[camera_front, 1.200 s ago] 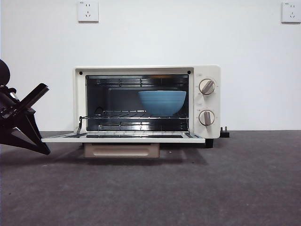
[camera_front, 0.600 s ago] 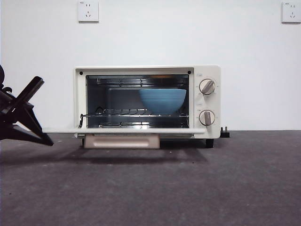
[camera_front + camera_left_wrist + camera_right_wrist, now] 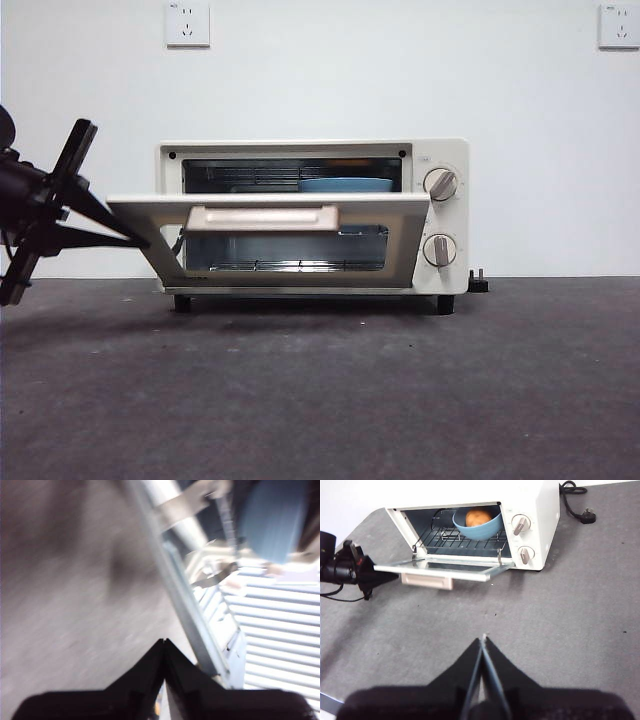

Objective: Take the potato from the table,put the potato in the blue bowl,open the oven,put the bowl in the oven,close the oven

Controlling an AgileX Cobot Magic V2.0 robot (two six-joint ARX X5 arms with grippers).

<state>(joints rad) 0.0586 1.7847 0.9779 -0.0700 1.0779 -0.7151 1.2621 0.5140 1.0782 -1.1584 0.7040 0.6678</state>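
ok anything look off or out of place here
Nothing stands out. The oven sits square on the table, its door partway up with the left gripper at the door's left corner. The blue bowl sits upright on the rack, holding the potato. Nothing spilled.

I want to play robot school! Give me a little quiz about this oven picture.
1. True or false: the potato sits in the blue bowl.
2. Pick one. The door of the oven is: A) lying flat open, B) partway up, C) fully shut.
3. Fill in: the gripper at the door's corner is the ___ one.

Key: 1 true. 2 B. 3 left; the left gripper is there.
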